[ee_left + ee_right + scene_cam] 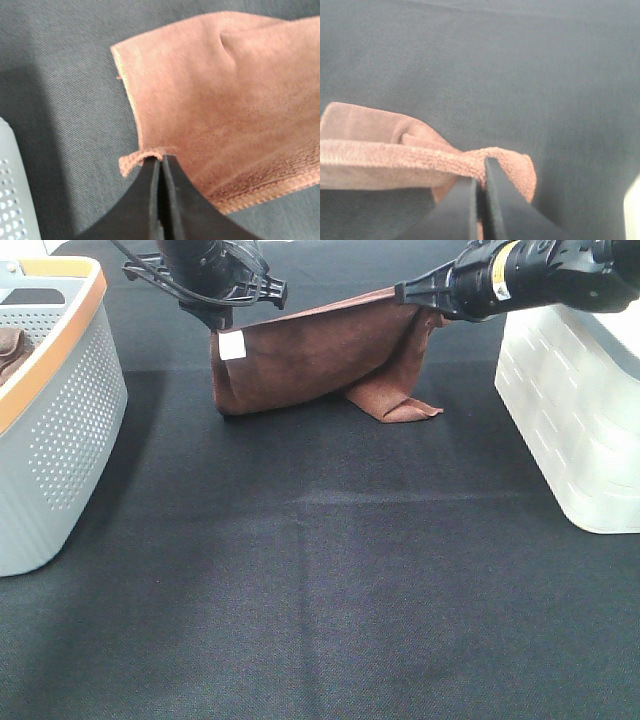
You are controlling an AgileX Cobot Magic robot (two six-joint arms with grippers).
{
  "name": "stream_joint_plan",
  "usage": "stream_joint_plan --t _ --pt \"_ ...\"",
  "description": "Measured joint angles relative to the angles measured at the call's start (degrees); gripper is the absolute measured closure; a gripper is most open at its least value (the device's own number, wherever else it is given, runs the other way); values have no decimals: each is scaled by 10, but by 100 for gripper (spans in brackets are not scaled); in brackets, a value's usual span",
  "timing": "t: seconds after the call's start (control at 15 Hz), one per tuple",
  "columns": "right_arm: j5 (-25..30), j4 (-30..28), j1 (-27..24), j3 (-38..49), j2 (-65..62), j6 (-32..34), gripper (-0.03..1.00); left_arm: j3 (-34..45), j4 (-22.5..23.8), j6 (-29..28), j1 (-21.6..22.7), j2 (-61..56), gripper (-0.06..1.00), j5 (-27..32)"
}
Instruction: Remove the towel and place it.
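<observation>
- Outboard of the left hand [215,322], well apart: grey basket [70,430] with an orange rim, darker brown cloth [10,348] inside.
- Left hand closed tight on 1 top corner of the towel [310,355], white tag [232,345] hanging just below the fingertips. In the wrist view, only a thin strip of hem pinched.
- Between the 2 hands: towel held up and stretched, lower edge sagging onto the black table [320,590], 1 folded flap lying flat below the right hand [425,300].
- Right hand closed on the opposite top corner, cloth bunched around the fingertips.
- Beyond the right hand, near: white basket [575,420].
- Main risk, judged from the shallow pinch: hem slipping out of the left hand under a harder pull apart, dropping that corner.
- Also possible: dragging flap tucking under or catching on the table, giving a creased placement unless lifted clear first.
- Twisting likely with uneven travel of the 2 hands.
</observation>
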Motion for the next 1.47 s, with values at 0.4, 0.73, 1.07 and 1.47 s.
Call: stream_joint_plan --t 0.4,0.73,1.07,1.47 --pt "144 140 10 2 -52 -224 97 -3 -45 2 -9 -7 94 -4" --pt "272 570 21 2 -73 -609 97 -3 -9 3 -1 -23 94 25" --pt "266 667 20 2 -73 -739 97 -3 5 5 3 -23 94 77" --pt "466 671 18 2 -73 -747 97 56 -45 38 -13 -41 94 95"
